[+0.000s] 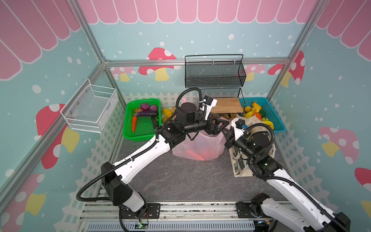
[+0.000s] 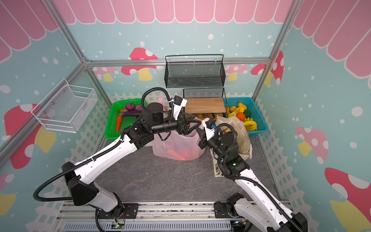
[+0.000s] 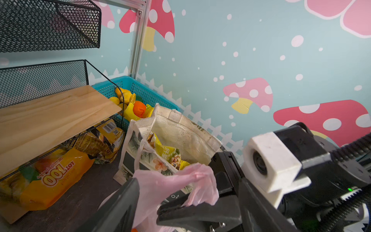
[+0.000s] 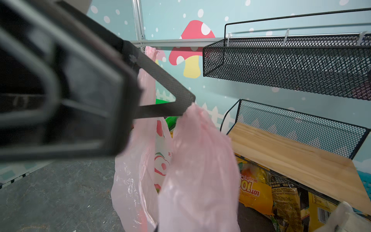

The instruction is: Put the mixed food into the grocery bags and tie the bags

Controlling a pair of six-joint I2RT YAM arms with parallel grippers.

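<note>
The pink plastic bag [image 1: 198, 148] [image 2: 178, 146] stands at mid table with orange-red food showing through it. My right gripper [image 3: 180, 209] is shut on one bunched pink handle [image 3: 200, 180] above the bag. My left gripper [image 1: 222, 123] [image 3: 188, 180] is open, its jaws wide on either side of that handle and the right fingers. In the right wrist view the pink plastic [image 4: 200, 160] hides my own fingers, and a left finger [image 4: 166, 88] touches it. The canvas tote [image 1: 259, 124] [image 3: 180, 130] stands to the right with snack packets [image 3: 166, 152] inside. A carrot [image 1: 134, 123] and an eggplant [image 1: 146, 114] lie in the green basket.
The green basket [image 1: 140, 136] is at back left and a blue basket [image 1: 279, 124] of yellow fruit at back right. A black mesh rack [image 1: 214, 74] with a wooden shelf [image 1: 226, 105] stands behind the bags, with snack packets [image 3: 54, 176] under it. A white wire basket [image 1: 90, 108] hangs on the left wall.
</note>
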